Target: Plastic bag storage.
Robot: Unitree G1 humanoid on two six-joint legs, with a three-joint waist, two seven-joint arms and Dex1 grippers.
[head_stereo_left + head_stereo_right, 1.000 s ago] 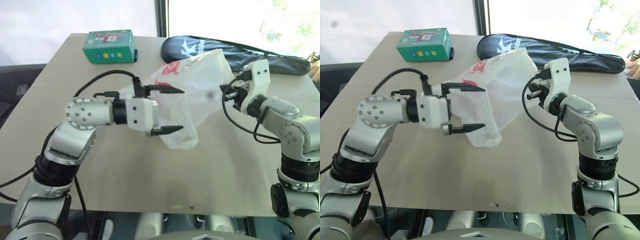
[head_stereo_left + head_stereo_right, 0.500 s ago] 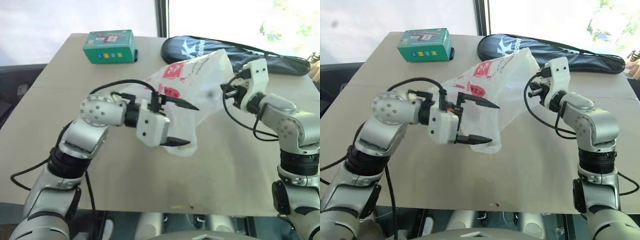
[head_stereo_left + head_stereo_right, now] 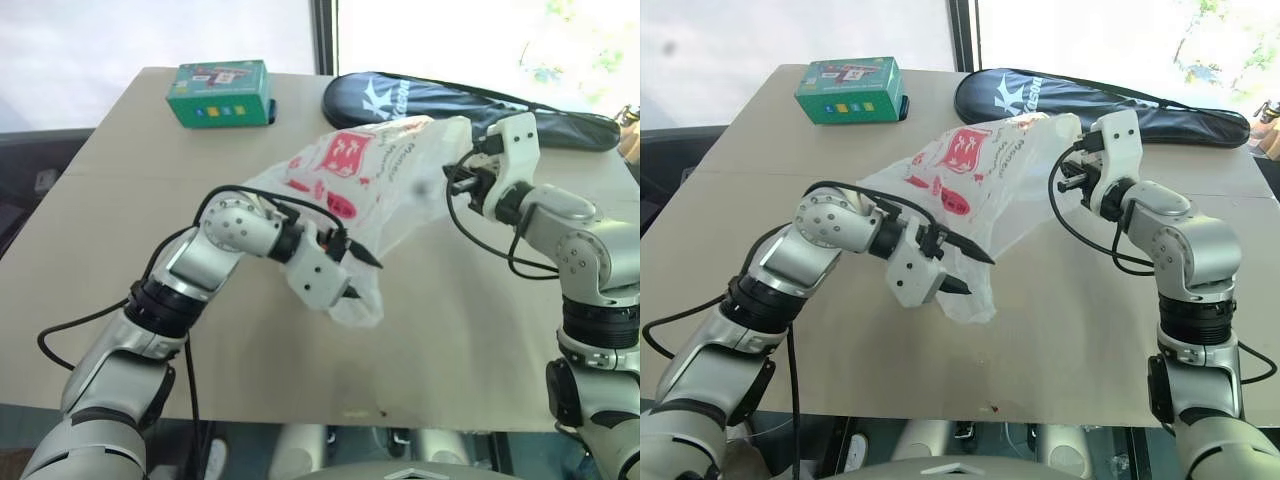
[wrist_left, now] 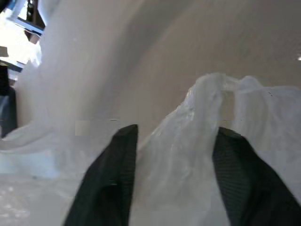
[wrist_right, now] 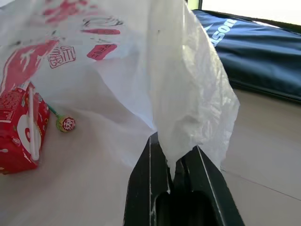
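The plastic bag (image 3: 390, 175), translucent white with red print, hangs stretched above the table between my two grippers. My right gripper (image 5: 174, 150) is shut on the bag's upper right corner and holds it up. My left gripper (image 3: 358, 278) points down and to the right at the bag's lower end. In the left wrist view a bunched fold of plastic (image 4: 188, 155) fills the narrowed gap between the two black fingers (image 4: 117, 160) and touches both. A short tail of the bag hangs below that gripper, near the tabletop.
A green box (image 3: 220, 92) sits at the far left of the beige table (image 3: 450, 340). A long black racket cover (image 3: 440, 100) lies along the far edge. Seen through the plastic are a small red-and-white carton (image 5: 21, 127) and a lollipop (image 5: 66, 123).
My left gripper has dropped, tilted downward and narrowed from wide open around the bag's lower end. The bag is drawn tauter, with more of its red print showing. The right arm has stayed still.
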